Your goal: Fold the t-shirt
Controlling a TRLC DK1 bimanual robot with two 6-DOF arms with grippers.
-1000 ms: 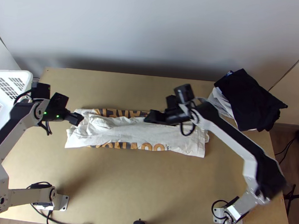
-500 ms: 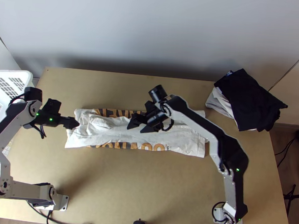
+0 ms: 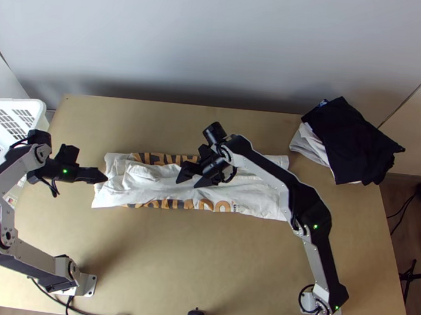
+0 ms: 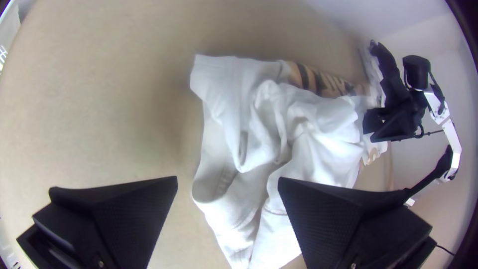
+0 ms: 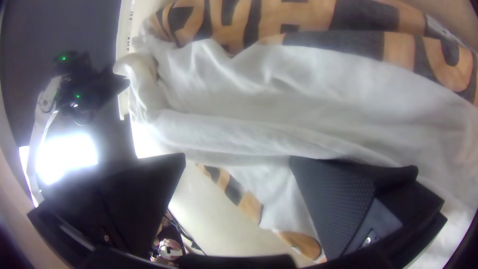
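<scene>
One t-shirt (image 3: 166, 190): lay strip-folded on the surface (image 3: 214, 252).
Left end effector (image 4: 227, 178): gaped empty, nine o'clock end.
Right end effector (image 5: 238, 155): gaped empty over centre.
Grip: probably needed every layer, low.

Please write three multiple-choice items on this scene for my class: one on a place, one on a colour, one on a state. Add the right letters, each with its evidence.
1. Where on the table does the black cloth lie?
A) near left corner
B) middle of the near edge
C) far right corner

2. What colour is the t-shirt around its printed lettering?
A) white
B) green
C) red

3. How do the fingers of the left tool stand?
A) shut together
B) spread apart
C) crossed

Right letters:
1. C, as the top view shows it at that corner, on paler cloth.
2. A, as all three views show white fabric beside the orange and dark print.
3. B, as the left wrist view shows a wide gap between them.
</scene>
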